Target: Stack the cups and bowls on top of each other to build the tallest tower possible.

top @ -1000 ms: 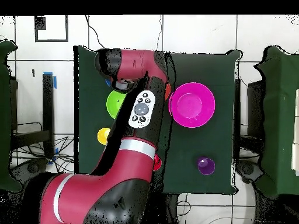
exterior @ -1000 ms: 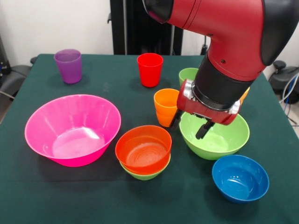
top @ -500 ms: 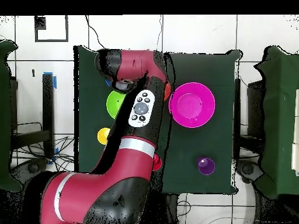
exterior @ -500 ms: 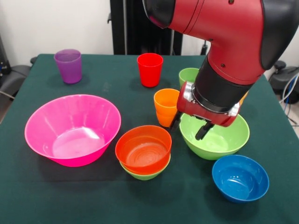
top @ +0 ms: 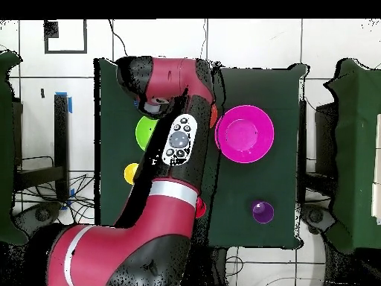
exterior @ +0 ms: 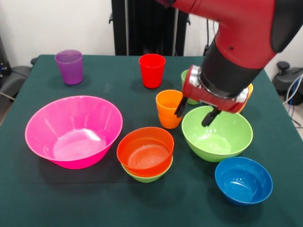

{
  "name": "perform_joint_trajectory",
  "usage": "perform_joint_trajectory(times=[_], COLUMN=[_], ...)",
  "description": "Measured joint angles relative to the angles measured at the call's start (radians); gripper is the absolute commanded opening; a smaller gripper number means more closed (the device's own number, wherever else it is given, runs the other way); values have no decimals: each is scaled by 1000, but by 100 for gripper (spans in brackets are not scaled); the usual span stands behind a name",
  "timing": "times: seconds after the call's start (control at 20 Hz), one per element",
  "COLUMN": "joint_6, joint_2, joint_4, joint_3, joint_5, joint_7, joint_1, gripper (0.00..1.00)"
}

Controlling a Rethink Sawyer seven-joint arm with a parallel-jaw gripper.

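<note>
My gripper [exterior: 194,113] is open and empty, just above the far rim of the large lime green bowl [exterior: 218,138], close beside the orange cup [exterior: 168,109]. The red-orange bowl [exterior: 145,151] sits nested in the small green bowl [exterior: 147,178]. The huge pink bowl [exterior: 73,130] stands at the left and the blue bowl [exterior: 243,180] at the front right. The purple cup [exterior: 69,66] and red cup [exterior: 152,70] stand at the back. The light green cup [exterior: 188,75] and yellow cup [exterior: 249,91] are partly hidden behind the arm. In the overhead view the arm hides the gripper.
The red arm [top: 175,149] covers much of the table's middle in the overhead view, where the pink bowl [top: 244,134], large green bowl [top: 143,132], yellow cup [top: 131,173] and purple cup [top: 261,211] show. A black pedestal [exterior: 142,26] stands behind the table.
My gripper has risen a little over the large green bowl, to just above its far rim, still open and empty. The bowls and cups have not moved.
</note>
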Motion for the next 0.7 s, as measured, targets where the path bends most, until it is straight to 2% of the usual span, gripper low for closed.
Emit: perform_joint_trajectory(times=[0.3,0.7], joint_6=[21,21], joint_2=[-53,-87], joint_4=[11,29], joint_3=[0,0], joint_5=[0,-16], joint_7=[0,0], joint_1=[0,0], gripper=[100,100])
